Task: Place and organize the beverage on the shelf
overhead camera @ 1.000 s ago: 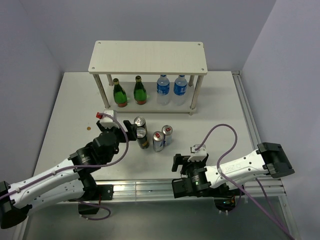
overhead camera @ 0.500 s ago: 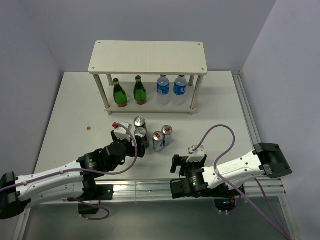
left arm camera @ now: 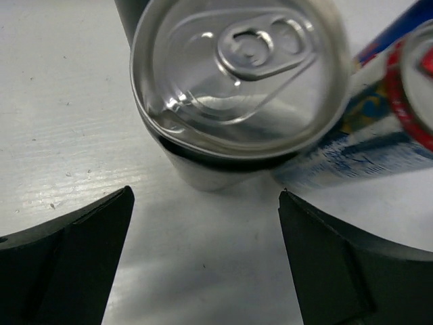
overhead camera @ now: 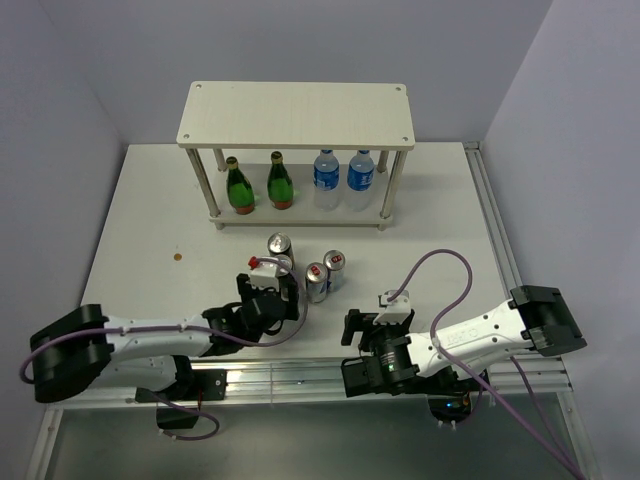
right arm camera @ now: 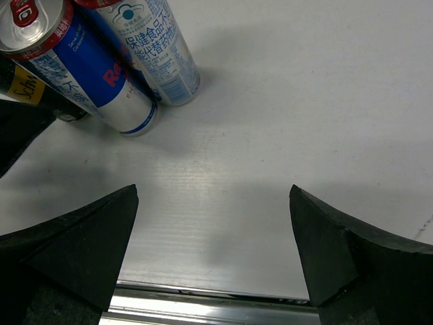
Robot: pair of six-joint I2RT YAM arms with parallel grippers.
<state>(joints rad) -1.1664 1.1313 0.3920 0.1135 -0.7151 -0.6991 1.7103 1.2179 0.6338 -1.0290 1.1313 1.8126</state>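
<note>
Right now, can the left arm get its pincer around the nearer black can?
Probably yes: the left pincer is open and the black can stands ahead of its gap, though the blue-silver can beside it may crowd one finger.

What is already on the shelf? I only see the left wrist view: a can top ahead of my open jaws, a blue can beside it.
Observer: On the lower tier of the shelf, two green bottles at left, two water bottles at right, all upright.
Operator: And the right arm?
Observer: The right gripper is open, low over the table, nothing between its jaws.
Operator: Cans on the table?
Observer: Four, clustered before the shelf: two black cans, two slim cans.
</note>
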